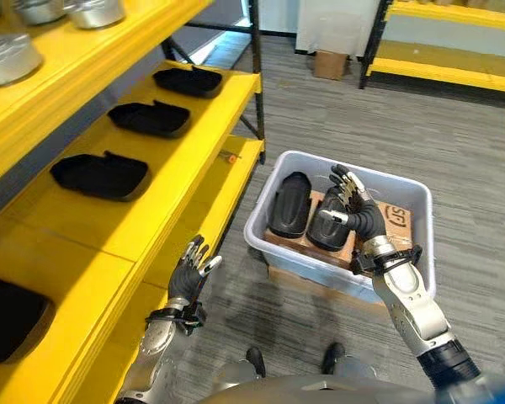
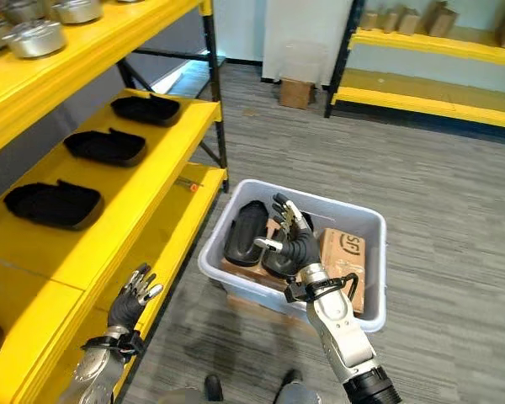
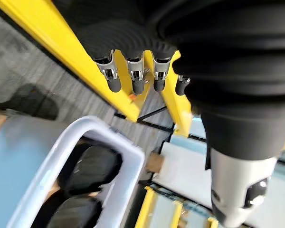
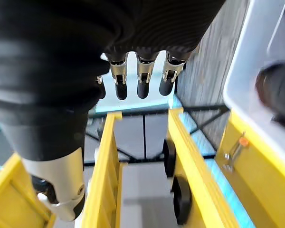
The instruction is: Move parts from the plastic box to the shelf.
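Left eye view: right hand is held over the box, fingers spread, above a black part; no grasp is made. A low reach and a wrap round the part's narrow end are advised (a judgement).

Right eye view: left hand is seen relaxed beside the shelf, empty.

Wrist views: both sets of fingers are seen straight.

A yellow shelf carries four black parts in a row on its middle level, and metal bowls on the level above. On a cardboard box stands the plastic box, beside the shelf.
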